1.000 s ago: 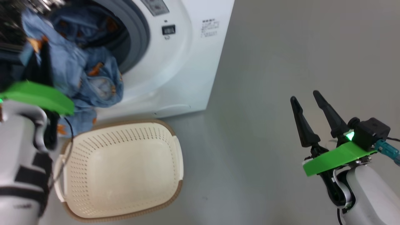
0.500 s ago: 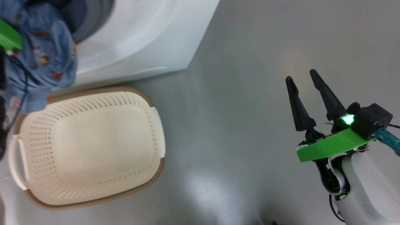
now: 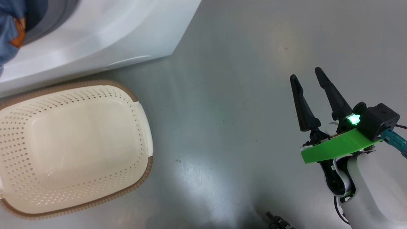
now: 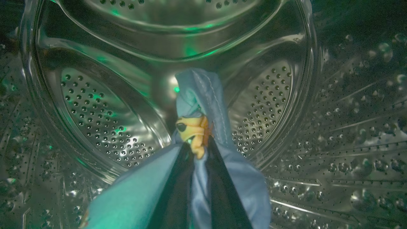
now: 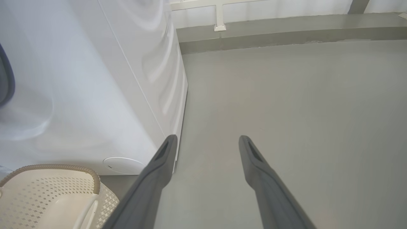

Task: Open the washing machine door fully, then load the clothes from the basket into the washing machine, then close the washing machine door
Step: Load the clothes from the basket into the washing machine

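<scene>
In the left wrist view my left gripper is shut on the clothes, a light blue bundle with an orange patch, held inside the perforated steel drum. A bit of blue cloth hangs at the washing machine opening in the head view's top left corner. The cream basket with its brown rim lies on the floor before the machine, nothing in it. My right gripper hangs open over bare floor at the right, holding nothing. The door is out of view.
Grey floor spreads between the basket and my right arm. The right wrist view shows the machine's white side, the basket corner at lower left, and a wall base at the far end of the floor.
The head camera has swung right and down, so the machine and basket slid toward the picture's left. The clothes that hung at the opening have mostly gone out of that view with my left arm.
</scene>
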